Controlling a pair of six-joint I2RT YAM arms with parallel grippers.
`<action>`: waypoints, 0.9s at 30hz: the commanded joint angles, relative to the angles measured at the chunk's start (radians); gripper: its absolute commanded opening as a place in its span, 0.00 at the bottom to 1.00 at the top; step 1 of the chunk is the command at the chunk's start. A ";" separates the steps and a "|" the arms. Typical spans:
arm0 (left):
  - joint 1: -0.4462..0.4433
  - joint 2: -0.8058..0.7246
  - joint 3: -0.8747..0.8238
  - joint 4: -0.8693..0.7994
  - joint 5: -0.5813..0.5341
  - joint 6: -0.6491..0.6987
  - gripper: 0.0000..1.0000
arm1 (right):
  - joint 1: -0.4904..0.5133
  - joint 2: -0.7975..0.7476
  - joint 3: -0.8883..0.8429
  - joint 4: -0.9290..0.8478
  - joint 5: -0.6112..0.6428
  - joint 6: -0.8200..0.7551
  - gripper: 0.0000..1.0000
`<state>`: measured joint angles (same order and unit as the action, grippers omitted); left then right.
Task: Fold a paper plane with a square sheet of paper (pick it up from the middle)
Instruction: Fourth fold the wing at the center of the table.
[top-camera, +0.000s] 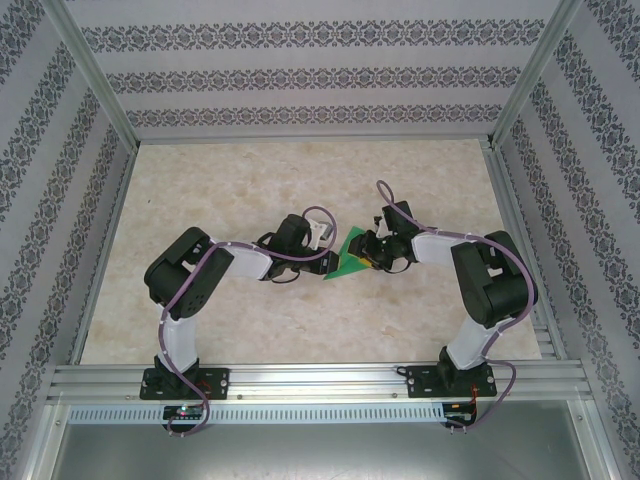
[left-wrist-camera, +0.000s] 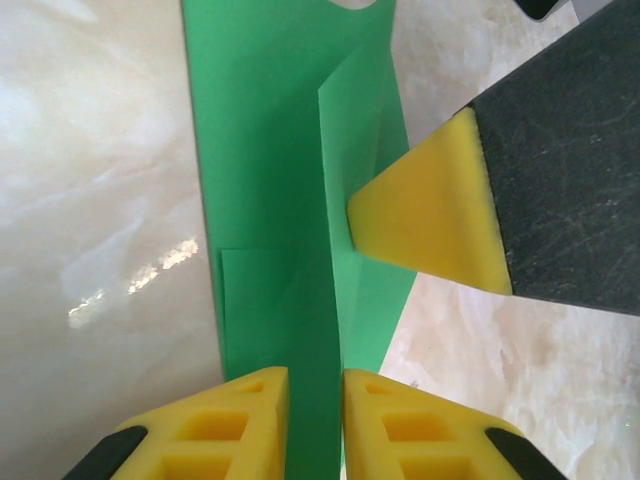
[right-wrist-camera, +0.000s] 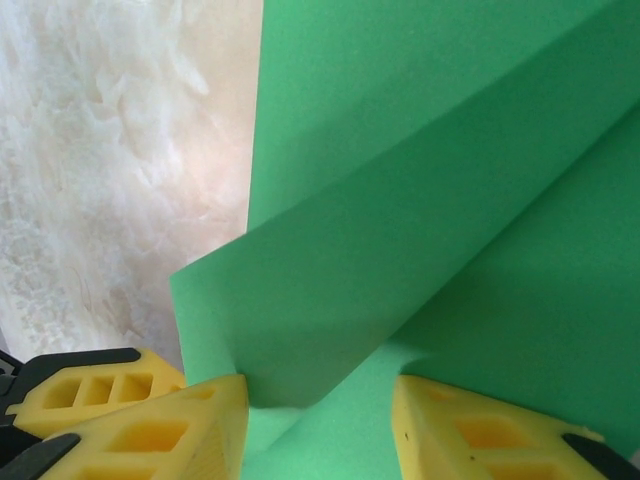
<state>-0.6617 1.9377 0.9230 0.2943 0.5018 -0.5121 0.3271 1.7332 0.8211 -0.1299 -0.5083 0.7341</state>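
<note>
A tabletop (top-camera: 300, 180) finished in a pale cream marble pattern is seen from above. It is enclosed on three sides by panels papered in white with bands of grey floral ornament: a back panel (top-camera: 310, 75), a left panel (top-camera: 45, 190) and a right panel (top-camera: 595, 190). The panels are framed by bare aluminium posts (top-camera: 95, 75) rising at the far corners. Slotted aluminium rails (top-camera: 320, 378) are laid along the table's near edge, with a perforated white strip (top-camera: 320, 412) below them and a dull grey metal sheet (top-camera: 320, 452) lower still. The scene is evenly and brightly lit; a soft glare (left-wrist-camera: 150, 270) is caught on the glossy marble in the left wrist view.
</note>
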 joint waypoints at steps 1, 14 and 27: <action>0.016 -0.059 -0.013 -0.036 -0.041 0.030 0.23 | 0.000 0.036 0.017 -0.086 0.088 0.007 0.43; 0.016 -0.112 -0.008 -0.066 -0.051 -0.142 0.24 | 0.024 0.092 0.101 -0.288 0.199 -0.037 0.37; 0.015 -0.057 0.078 -0.152 0.008 -0.157 0.18 | 0.041 0.205 0.198 -0.442 0.236 -0.086 0.46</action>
<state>-0.6544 1.8580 0.9573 0.1795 0.4706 -0.6617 0.3603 1.8420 1.0481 -0.4587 -0.4084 0.6804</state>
